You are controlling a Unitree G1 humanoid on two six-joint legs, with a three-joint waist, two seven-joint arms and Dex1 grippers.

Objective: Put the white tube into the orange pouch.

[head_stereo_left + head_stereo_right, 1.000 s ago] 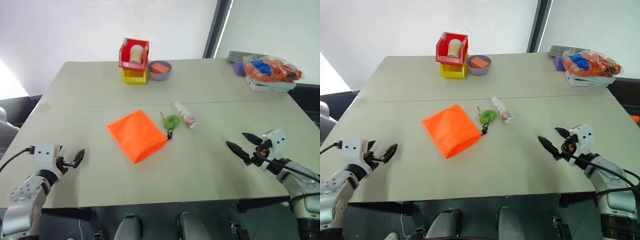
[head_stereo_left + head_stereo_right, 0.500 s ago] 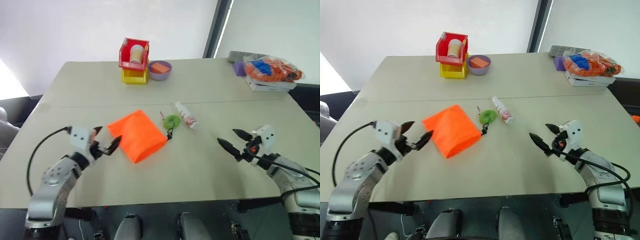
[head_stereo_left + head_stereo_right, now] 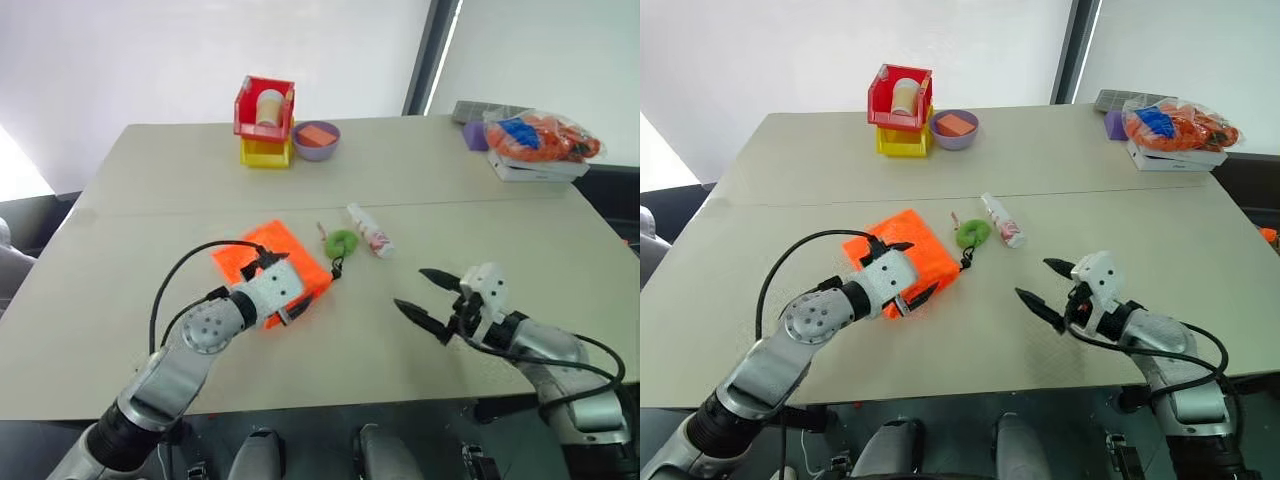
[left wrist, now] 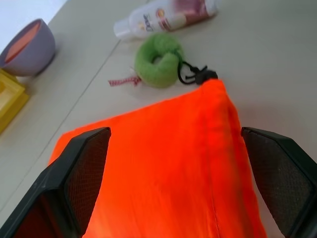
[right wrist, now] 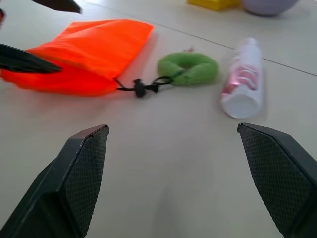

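**Both grippers spread wide, tube and pouch still apart**

Head views: the orange pouch [image 3: 272, 262] lies flat on the table [image 3: 150, 180], its black cord running to a green ring [image 3: 345, 241] just beside it. The white tube [image 3: 371, 231] lies on the table beyond the ring from the pouch, apart from the pouch. The left gripper [image 3: 284, 287] hangs over the pouch's near edge, forearm angled in from the robot's left, fingers spread. The right gripper [image 3: 429, 297] is well apart from the pouch on its right, fingers spread, holding nothing, pointing toward the pouch. Far from the pouch: a red and yellow bin stack [image 3: 266, 122], a purple bowl [image 3: 317, 140], a clear bag of orange items [image 3: 542, 138].

Left wrist view: pouch lies between the two spread fingers [image 4: 79, 173]; whether they touch the fabric cannot be told. Ring, cord knot and tube sit past the pouch's corner.

Right wrist view: adds the tube's flat base end facing the camera, pink markings on it; the left gripper's fingertips [image 5: 29, 62] flank the pouch's far end.
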